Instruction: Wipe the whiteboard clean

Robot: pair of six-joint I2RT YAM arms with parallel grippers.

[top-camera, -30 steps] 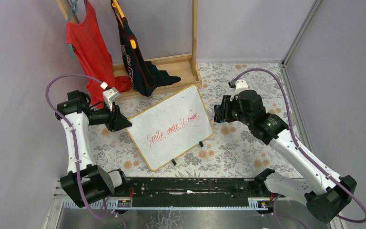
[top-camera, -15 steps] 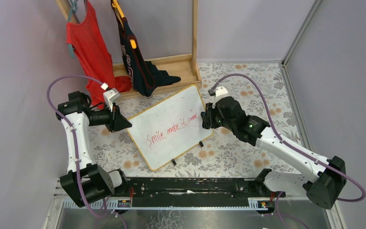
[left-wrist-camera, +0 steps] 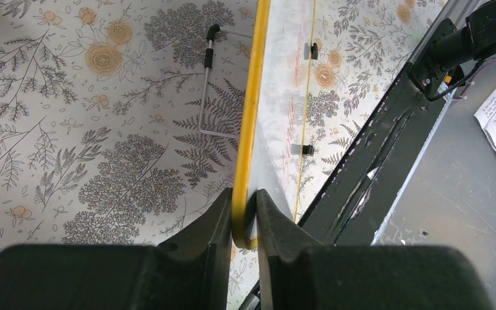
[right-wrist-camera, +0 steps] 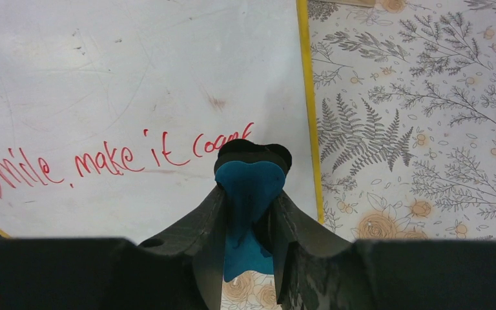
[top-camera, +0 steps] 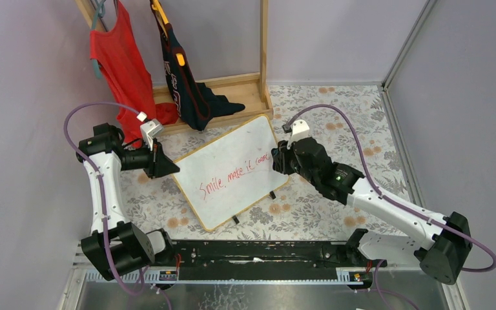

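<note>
The whiteboard (top-camera: 232,174) lies tilted on the floral table, with red writing "Smile, make it count" across it. My left gripper (top-camera: 168,166) is shut on its yellow frame edge (left-wrist-camera: 248,161) at the left corner. My right gripper (top-camera: 275,161) is shut on a blue eraser (right-wrist-camera: 250,187) with a black underside. The eraser rests on the board at the right end of the red writing (right-wrist-camera: 116,158), covering the last letters. The board's frame (right-wrist-camera: 307,110) runs just right of the eraser.
A wooden clothes stand (top-camera: 232,87) with a red shirt (top-camera: 119,68) and a dark garment (top-camera: 184,81) stands behind the board. A black rail (top-camera: 258,252) runs along the near edge. A thin metal stand leg (left-wrist-camera: 205,90) lies under the board.
My right arm has swung left from beside the board, bringing the eraser onto the right end of the writing. The left gripper and the board have stayed put.
</note>
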